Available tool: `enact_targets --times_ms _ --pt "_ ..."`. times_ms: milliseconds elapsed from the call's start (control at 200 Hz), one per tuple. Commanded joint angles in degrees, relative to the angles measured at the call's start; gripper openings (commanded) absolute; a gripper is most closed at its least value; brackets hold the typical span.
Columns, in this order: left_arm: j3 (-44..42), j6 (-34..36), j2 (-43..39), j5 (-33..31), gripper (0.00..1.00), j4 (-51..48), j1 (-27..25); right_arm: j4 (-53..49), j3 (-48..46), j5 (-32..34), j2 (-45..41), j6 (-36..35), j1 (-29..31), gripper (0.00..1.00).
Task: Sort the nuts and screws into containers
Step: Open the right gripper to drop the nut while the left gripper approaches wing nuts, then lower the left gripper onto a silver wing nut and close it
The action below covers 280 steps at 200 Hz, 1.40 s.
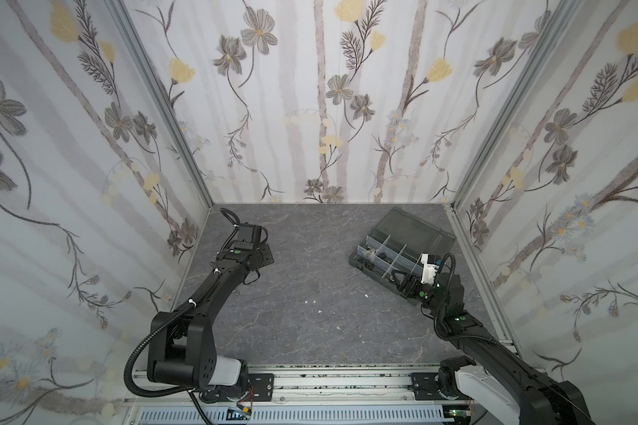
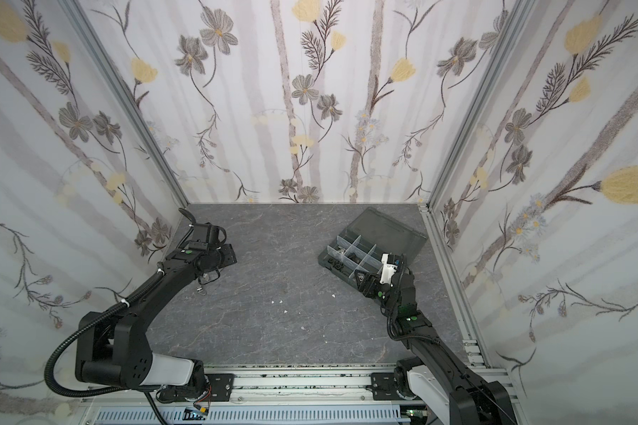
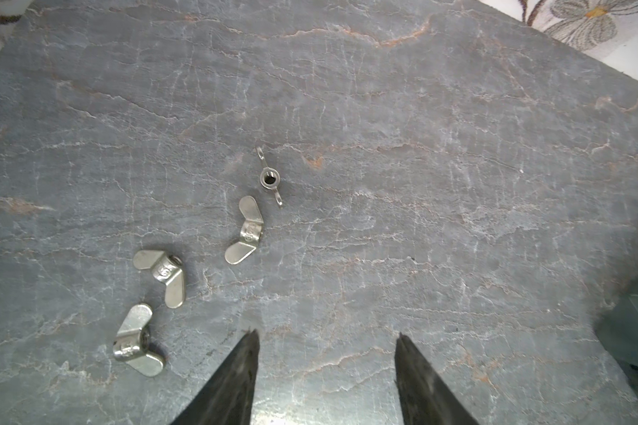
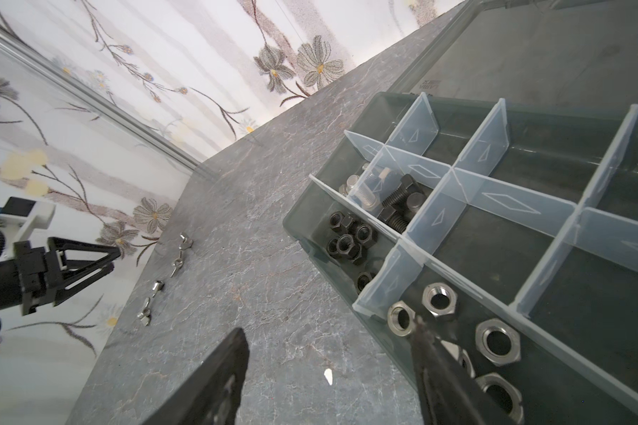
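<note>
Four wing nuts (image 3: pixel 245 232) are seen well apart from the organizer box (image 4: pixel 302 220). The left end effector (image 3: pixel 327 335) and the right end effector (image 4: pixel 328 325) are held open, seemingly empty. A nut could be flicked away if pinched by one wing.

The left arm (image 1: pixel 214 290) and right arm (image 1: pixel 494 353) are finished in matte black, with white shells (image 1: pixel 225 371) fitted near the bases. Ribbed black conduit (image 1: pixel 135 349) is looped alongside. Green dots (image 1: pixel 237 251) are marked on the joints. The left gripper (image 4: pixel 114 262) is built from black triangular frames.
</note>
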Motion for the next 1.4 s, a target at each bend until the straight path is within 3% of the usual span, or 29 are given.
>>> enact_targets --times_ms 0,315,555,1394 --pt "1.62 1.3 2.47 -1.86 0.58 -0.72 0.99 4.3 -0.85 -2.52 -1.13 1.52 0.01 0.73" --pt "8.67 -1.03 14.27 -4.37 0.62 -2.23 2.78 5.51 -2.48 -3.95 -5.3 3.07 0.06 0.73" --pt "16.47 -1.88 22.5 -5.0 0.52 -5.06 3.17 6.0 -2.99 -4.54 -6.91 3.91 0.26 0.73" --pt "27.08 -0.91 35.12 -5.22 0.41 -8.0 5.74 5.86 -2.89 -3.52 -7.8 3.66 2.47 0.73"
